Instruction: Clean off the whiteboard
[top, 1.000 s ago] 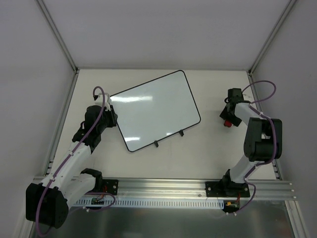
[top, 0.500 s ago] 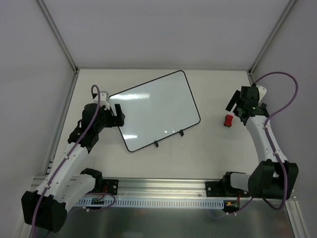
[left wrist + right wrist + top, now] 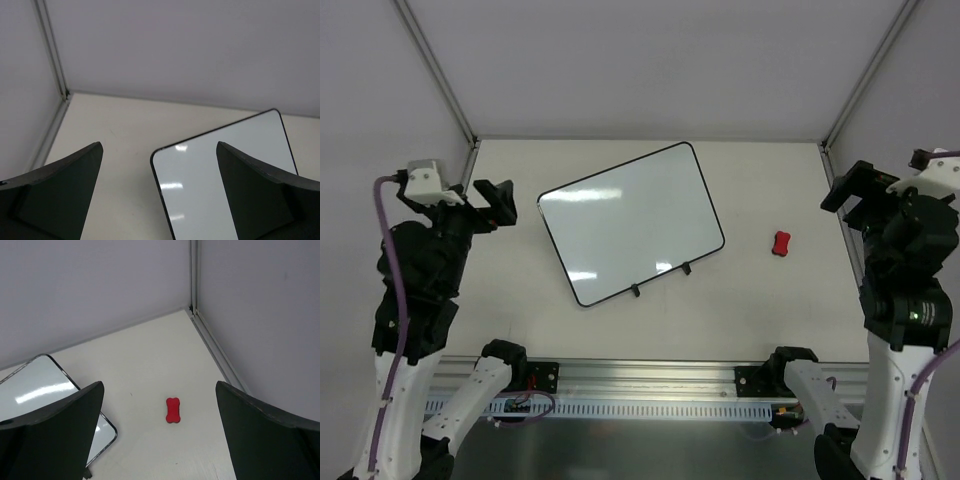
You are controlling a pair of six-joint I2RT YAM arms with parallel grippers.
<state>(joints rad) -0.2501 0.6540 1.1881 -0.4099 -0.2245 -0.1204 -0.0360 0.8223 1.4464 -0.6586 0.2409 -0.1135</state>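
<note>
Below and ahead of the left gripper (image 3: 492, 202), whose fingers stand apart and empty, lies the whiteboard (image 3: 632, 220), its white face showing no marks. Beneath the right gripper (image 3: 160, 386), also parted on nothing, the small red block (image 3: 173, 410) rests alone on the table (image 3: 750, 300), near the board's right edge. A second ago both grippers were low beside these things; both have since lifted clear, so the erasing looks finished.
</note>
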